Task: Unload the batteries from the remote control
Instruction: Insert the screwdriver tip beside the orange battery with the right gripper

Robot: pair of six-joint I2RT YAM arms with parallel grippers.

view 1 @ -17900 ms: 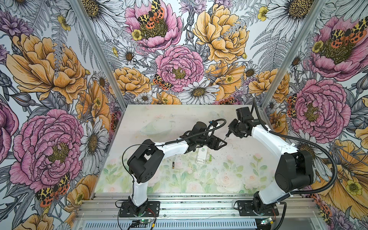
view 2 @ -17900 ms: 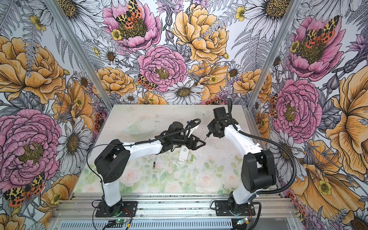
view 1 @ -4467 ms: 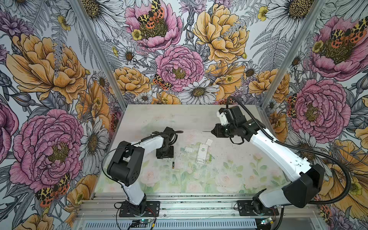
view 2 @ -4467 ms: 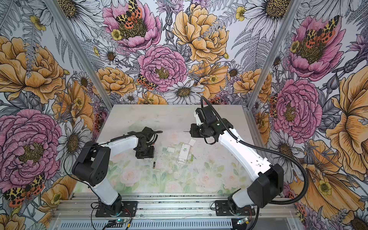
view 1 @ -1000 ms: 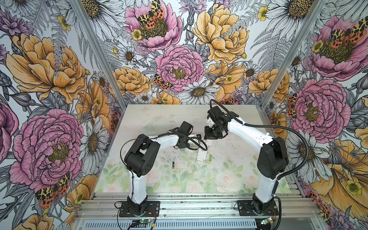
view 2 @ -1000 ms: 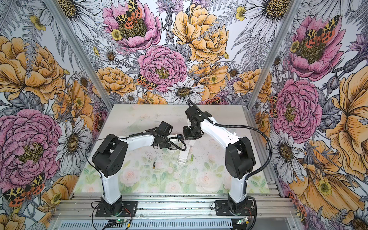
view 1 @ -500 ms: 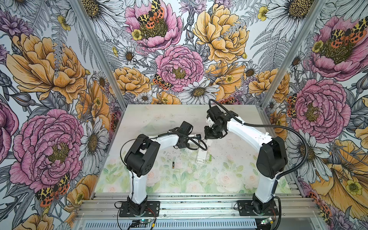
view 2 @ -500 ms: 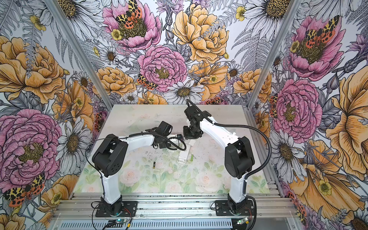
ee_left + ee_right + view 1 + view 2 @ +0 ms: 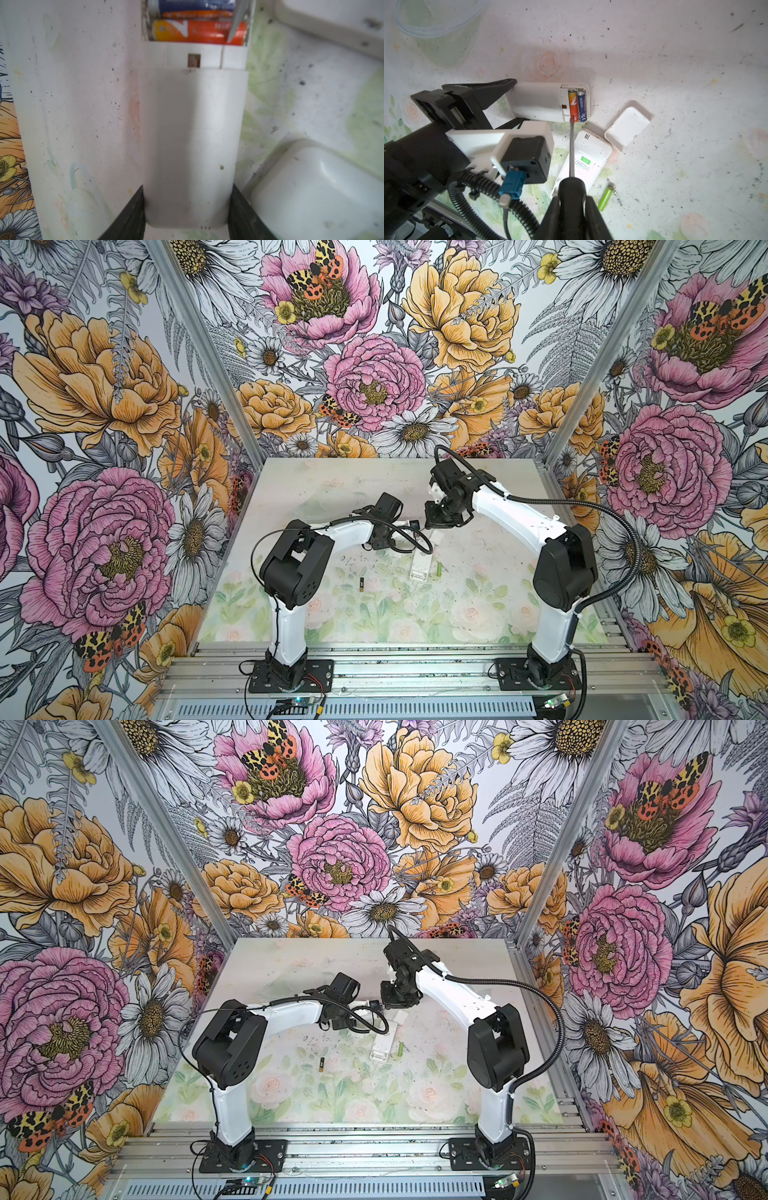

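Note:
My left gripper (image 9: 187, 199) is shut on the white remote control (image 9: 191, 124), a finger against each long side. Its battery compartment is open and holds two batteries side by side, an orange-red one (image 9: 573, 106) and a dark blue one (image 9: 581, 106). My right gripper (image 9: 572, 200) is shut on the black handle of a screwdriver (image 9: 572, 149). The tip rests at the end of the orange-red battery (image 9: 195, 32). A lime green battery (image 9: 439, 569) and a black gold-ended battery (image 9: 361, 584) lie loose on the table.
A second white remote (image 9: 422, 568) lies face down under the screwdriver shaft, next to the green battery (image 9: 605, 198). A white battery cover (image 9: 627, 126) lies beside the compartment end. The left arm's cable loops over the table near the held remote.
Nothing has visibly moved in the last second. A few seconds back both arms stood away from the remote control; now the left grips it and the screwdriver tip is in its compartment.

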